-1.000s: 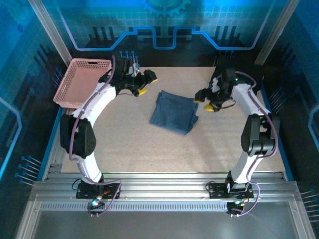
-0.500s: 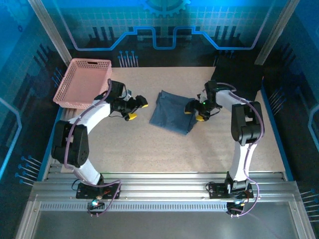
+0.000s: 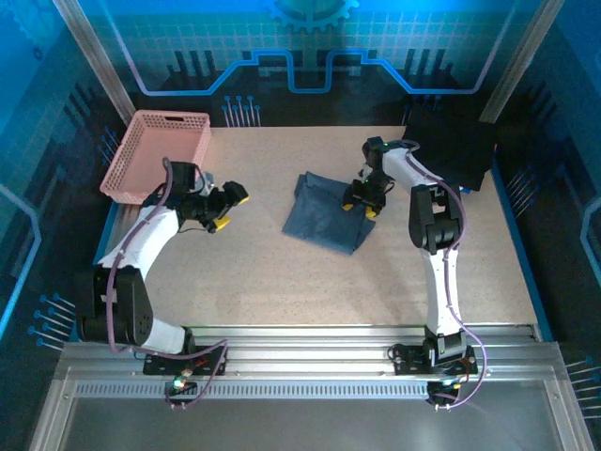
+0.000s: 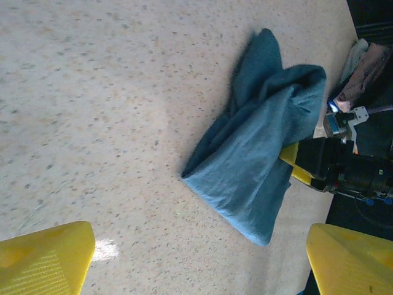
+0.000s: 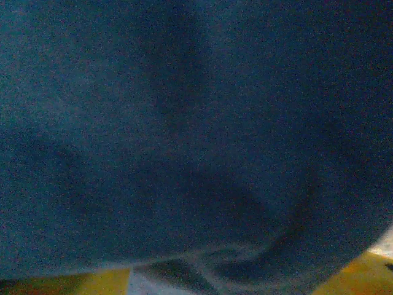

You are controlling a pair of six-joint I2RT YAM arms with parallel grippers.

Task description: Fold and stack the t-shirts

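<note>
**Right claw working at the folded t-shirt's edge**

A slate-blue t-shirt point(image 3: 324, 214) is lying folded near the middle of the counter point(image 3: 282, 282), sitting slightly askew. The right claw point(image 3: 359, 208) is pressing in at the shirt's far right edge. Its yellow fingers point(image 5: 92, 281) are standing apart, with cloth bunching between them and crowding the right wrist camera. The left claw point(image 3: 230, 210) is hovering over bare counter well to the left of the shirt. Its fingers point(image 4: 43, 261) are spread wide and gripping nothing. The pink basket point(image 3: 155, 155) is sitting at the far left corner, just beyond the left arm.
</note>
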